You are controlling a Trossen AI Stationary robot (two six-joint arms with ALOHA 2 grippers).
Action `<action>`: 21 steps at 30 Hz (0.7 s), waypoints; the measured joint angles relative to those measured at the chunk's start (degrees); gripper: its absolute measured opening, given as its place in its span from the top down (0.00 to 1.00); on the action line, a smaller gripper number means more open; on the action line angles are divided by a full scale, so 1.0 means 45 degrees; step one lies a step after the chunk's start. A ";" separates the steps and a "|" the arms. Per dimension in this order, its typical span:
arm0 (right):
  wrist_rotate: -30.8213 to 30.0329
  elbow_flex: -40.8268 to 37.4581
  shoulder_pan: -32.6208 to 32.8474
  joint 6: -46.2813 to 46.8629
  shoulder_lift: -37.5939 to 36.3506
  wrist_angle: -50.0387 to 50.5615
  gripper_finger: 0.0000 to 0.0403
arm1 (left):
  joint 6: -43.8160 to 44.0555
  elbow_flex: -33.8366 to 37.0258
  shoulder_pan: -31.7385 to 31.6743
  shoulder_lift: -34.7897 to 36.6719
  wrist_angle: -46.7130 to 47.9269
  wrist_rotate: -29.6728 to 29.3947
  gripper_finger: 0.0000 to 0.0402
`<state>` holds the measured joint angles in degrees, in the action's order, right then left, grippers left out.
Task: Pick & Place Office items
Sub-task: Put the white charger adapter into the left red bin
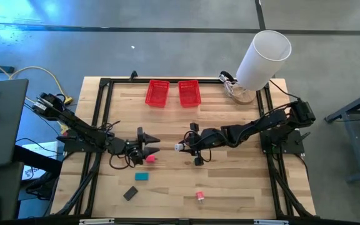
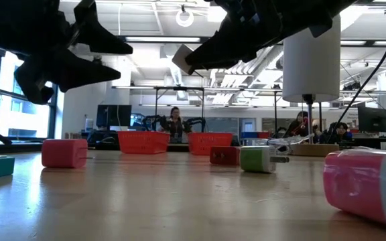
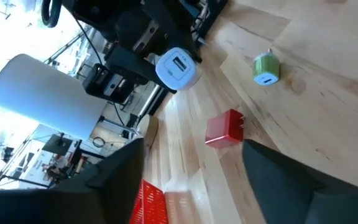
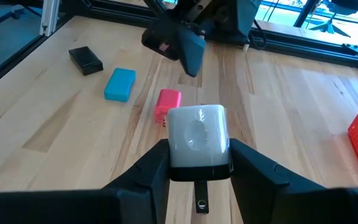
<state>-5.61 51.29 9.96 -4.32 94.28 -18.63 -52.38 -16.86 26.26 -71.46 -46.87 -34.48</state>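
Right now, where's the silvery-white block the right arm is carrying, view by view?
High view: silvery-white block mid-table, at the right tool tip.
Low view: pale block up top, off the table.
Left wrist view: in the far tool, block facing the camera.
Right wrist view: centre, block between the fingers.
Shared landmark: pink block.

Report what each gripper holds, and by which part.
The right gripper clamps a silvery-white block by its two opposite sides, near its lower end. The left gripper is open and holds nothing.
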 joint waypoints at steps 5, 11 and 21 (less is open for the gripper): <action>0.0000 0.0000 0.0000 0.0005 0.0000 0.0000 0.68 | -0.0118 0.0000 -0.0005 0.0000 0.0005 -0.0395 0.17; 0.0005 0.0000 0.0000 0.0016 0.0000 0.0005 0.68 | -0.0009 0.0000 -0.0080 0.0000 0.0014 -0.0419 0.13; 0.0281 0.0000 -0.0010 0.0162 0.0000 -0.0051 0.68 | -0.1044 0.0000 -0.0696 0.0000 -0.0748 0.1647 0.13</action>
<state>-4.34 51.29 9.91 -3.59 94.28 -18.86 -57.08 -16.86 23.13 -71.46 -50.23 -27.06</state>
